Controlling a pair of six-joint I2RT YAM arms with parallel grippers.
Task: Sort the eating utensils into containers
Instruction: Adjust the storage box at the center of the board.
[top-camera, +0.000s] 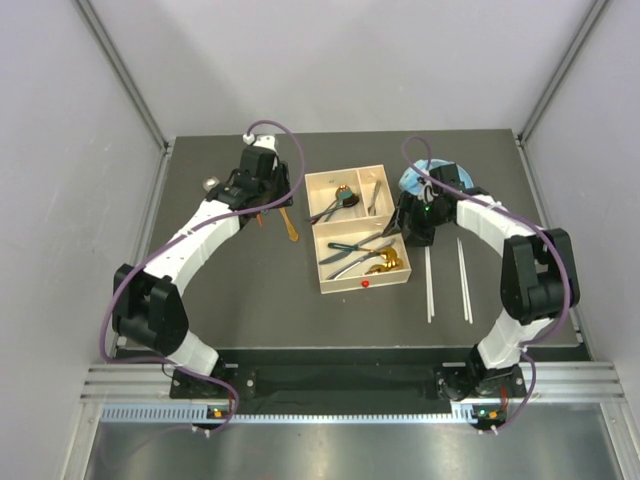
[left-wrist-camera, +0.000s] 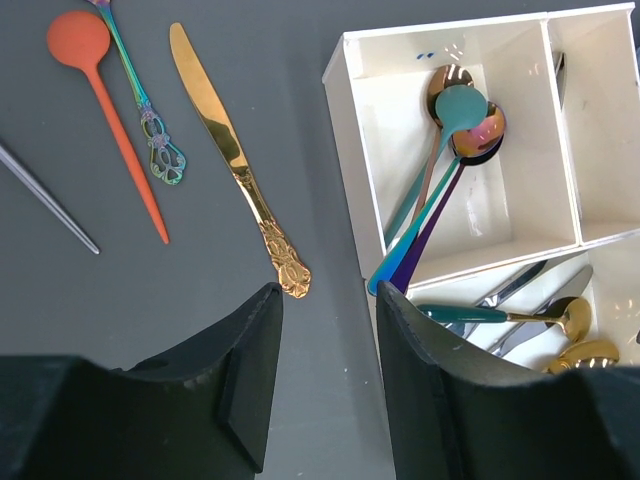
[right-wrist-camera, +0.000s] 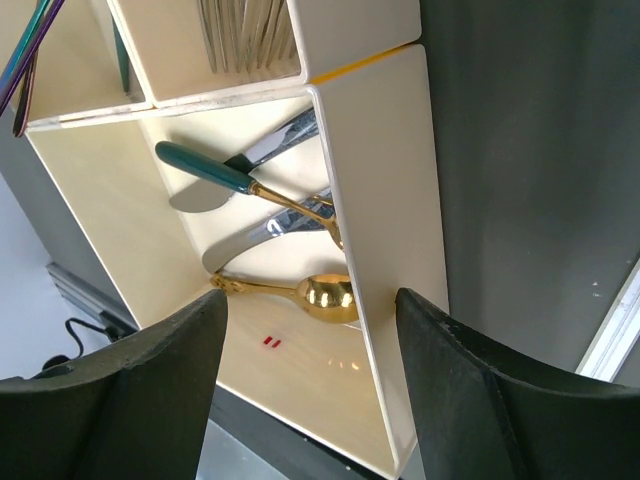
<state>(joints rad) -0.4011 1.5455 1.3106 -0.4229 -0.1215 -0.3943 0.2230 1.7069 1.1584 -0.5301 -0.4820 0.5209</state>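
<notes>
Here's the left gripper (left-wrist-camera: 325, 390), jaws part open and empty. The shiny gold table knife (left-wrist-camera: 232, 160) lies flat at its 11 o'clock, the cream compartmented tray (left-wrist-camera: 352, 190) at 1 o'clock. Light, stiff and slick, I'd judge, so pinch across the embossed handle. The right gripper (right-wrist-camera: 312, 400), also part open and empty, hangs over the tray's side wall. The iridescent ornate utensil (left-wrist-camera: 150, 130) is cut off at 11 o'clock.
</notes>
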